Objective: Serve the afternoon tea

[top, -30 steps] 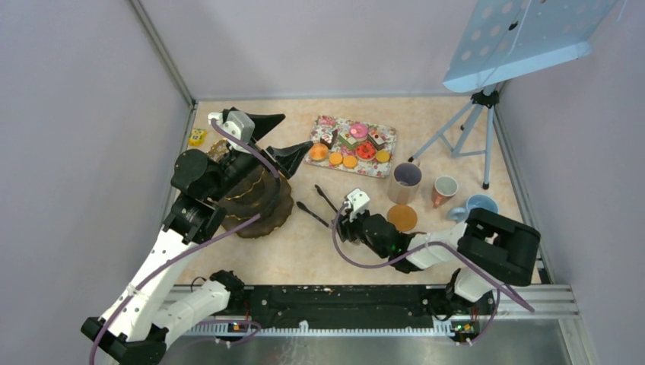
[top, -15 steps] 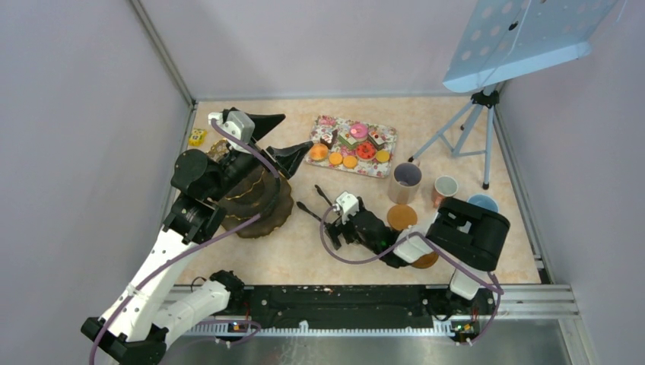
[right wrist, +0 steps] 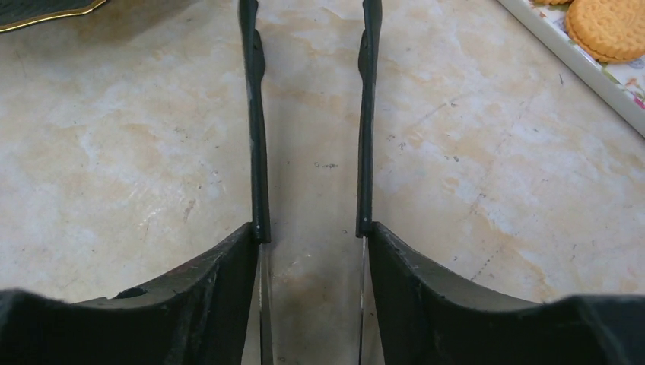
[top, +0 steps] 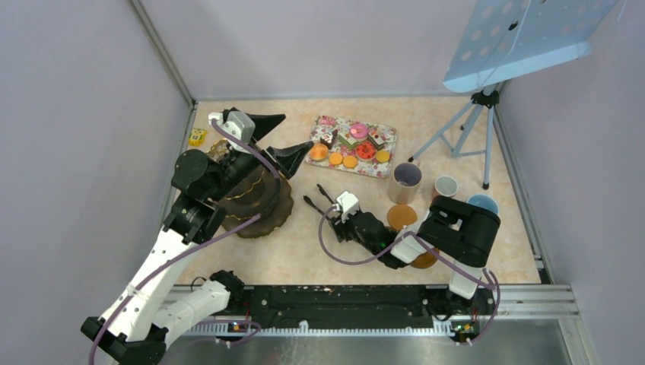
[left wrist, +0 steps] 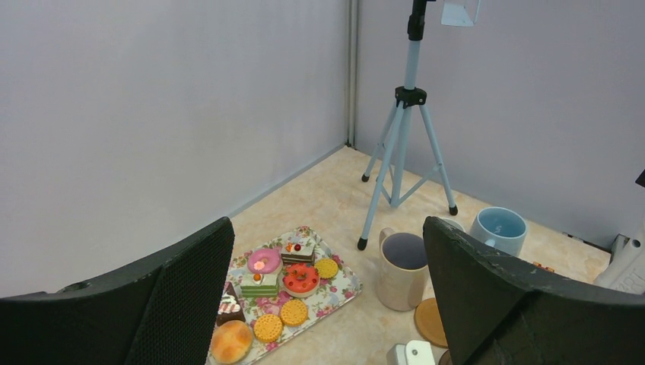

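Observation:
Toy cakes [top: 357, 137] and round orange biscuits [top: 342, 160] lie on the rose-patterned tray [top: 389, 134] at the back; they also show in the left wrist view [left wrist: 302, 278]. The tall lilac mug [top: 405, 182], small white cup [top: 446, 186] and light-blue mug [top: 484, 201] stand to the right. My right gripper [top: 333, 214] lies low on the table, its fingers [right wrist: 228, 266] pressed against the outer sides of the black tongs [right wrist: 258, 137]. My left gripper [top: 281, 138] is open and empty, held high over the stand.
A dark tiered stand with gold rims [top: 266, 201] stands under the left arm. An orange coaster [top: 401, 217] lies by the lilac mug. A light-blue tripod [top: 468, 129] stands at the back right. A small yellow object [top: 197, 137] lies by the left wall.
My right arm has lowered its gripper over the tongs. The tongs' tips have shifted slightly. The left arm has not moved.

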